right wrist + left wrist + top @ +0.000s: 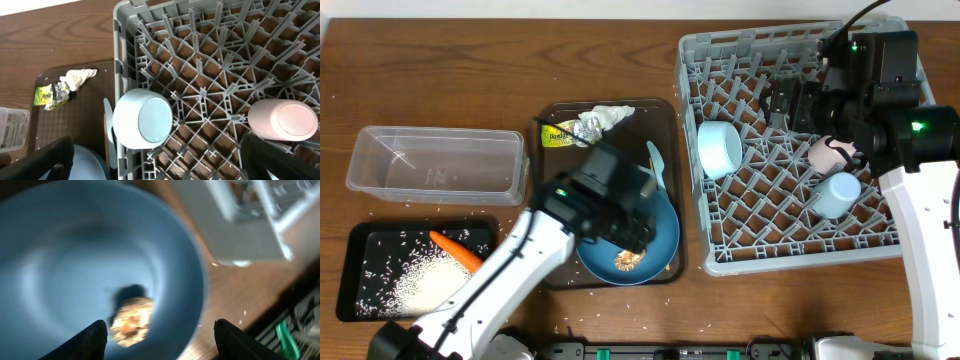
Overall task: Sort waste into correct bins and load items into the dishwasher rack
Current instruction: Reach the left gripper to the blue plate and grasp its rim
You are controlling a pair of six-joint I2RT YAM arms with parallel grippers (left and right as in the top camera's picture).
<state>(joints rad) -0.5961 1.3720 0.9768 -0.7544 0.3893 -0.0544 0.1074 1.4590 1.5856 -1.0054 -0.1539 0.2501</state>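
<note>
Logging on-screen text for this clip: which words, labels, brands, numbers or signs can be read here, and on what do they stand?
Wrapper: dark print on its yellow part, too small and blurred to read in the overhead or right wrist view.
Rack, bowl, plate: no lettering visible.
Nothing in these views can be quoted.

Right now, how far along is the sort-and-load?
Done: bowl, pink cup and blue cup sit in the rack; carrot and rice lie in the black tray-bin. In hand: the open left gripper hovers over the food lump on the plate. Left: lump, wrapper, napkin to bins; spoon and plate to rack.
</note>
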